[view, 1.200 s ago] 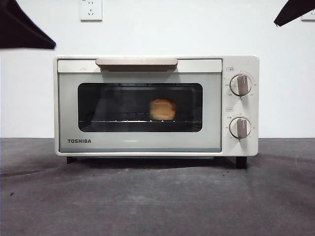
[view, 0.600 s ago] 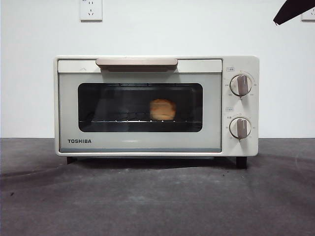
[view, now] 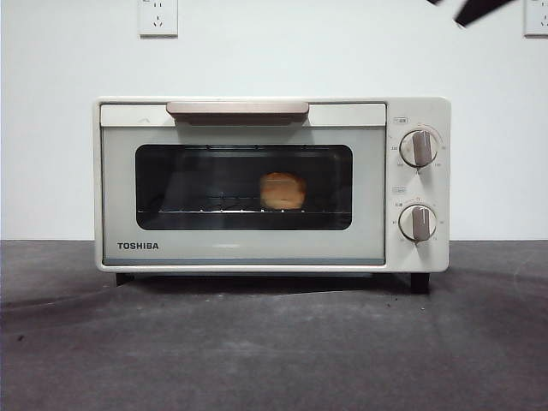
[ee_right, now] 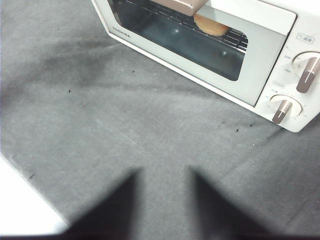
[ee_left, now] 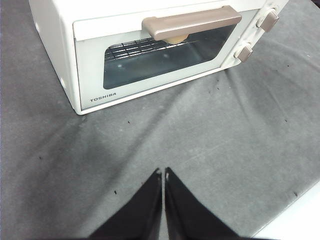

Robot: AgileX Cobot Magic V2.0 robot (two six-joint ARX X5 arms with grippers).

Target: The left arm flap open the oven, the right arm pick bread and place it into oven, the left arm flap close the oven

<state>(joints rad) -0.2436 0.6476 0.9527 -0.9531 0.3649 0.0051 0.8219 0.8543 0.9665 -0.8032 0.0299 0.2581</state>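
The cream-white oven (view: 244, 248) stands on the table with its door shut and the beige handle (view: 237, 109) at the top. The golden bread (view: 282, 190) lies on the wire rack inside, behind the dark glass, right of the middle. My left gripper (ee_left: 163, 173) is shut and empty, above the mat well in front of the oven (ee_left: 55, 30). My right gripper (ee_right: 164, 172) is open and empty, also back from the oven (ee_right: 260, 45), with the bread (ee_right: 210, 25) visible through the glass. One black arm tip (view: 478, 8) shows at the front view's top right.
Two grey-brown knobs (view: 418, 147) sit on the oven's right panel. The dark grey mat (view: 274, 342) covers the table in front. Wall sockets (view: 157, 15) are behind. The pale edge beside the mat shows in both wrist views (ee_left: 295, 220) (ee_right: 20, 200).
The black arm tip at the front view's top left has left the picture. The tip at the top right has risen to the top edge. Oven and bread have not moved.
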